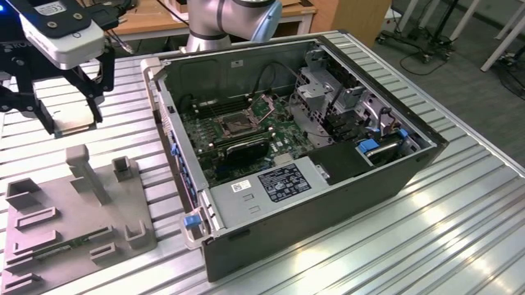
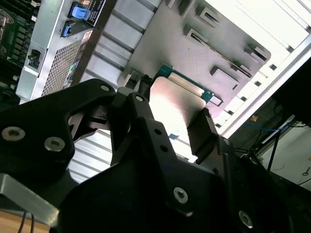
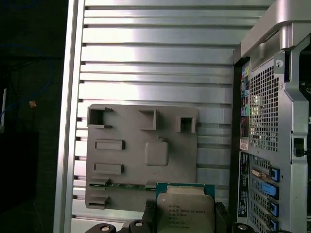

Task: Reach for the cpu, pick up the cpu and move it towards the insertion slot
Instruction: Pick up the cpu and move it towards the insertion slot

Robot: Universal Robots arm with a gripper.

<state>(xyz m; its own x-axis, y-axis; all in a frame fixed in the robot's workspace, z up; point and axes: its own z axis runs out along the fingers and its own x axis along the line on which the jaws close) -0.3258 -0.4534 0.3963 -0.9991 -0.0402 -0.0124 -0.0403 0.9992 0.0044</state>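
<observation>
Tool (image 1: 71, 121), closed on the cpu (image 3: 186, 213) by its edges, is held over the slatted worktop (image 1: 459, 203) near the grey fixture (image 1: 61, 230), well apart from the insertion slot (image 1: 232, 125) inside the computer case (image 1: 328, 203); a level, firmly gripped carry is advised.

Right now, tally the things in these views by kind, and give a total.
cpu: 1
insertion slot: 1
gripper, shut on the cpu: 1
computer case: 1
grey fixture plate: 1
green circuit strip: 1
Total: 6
</observation>
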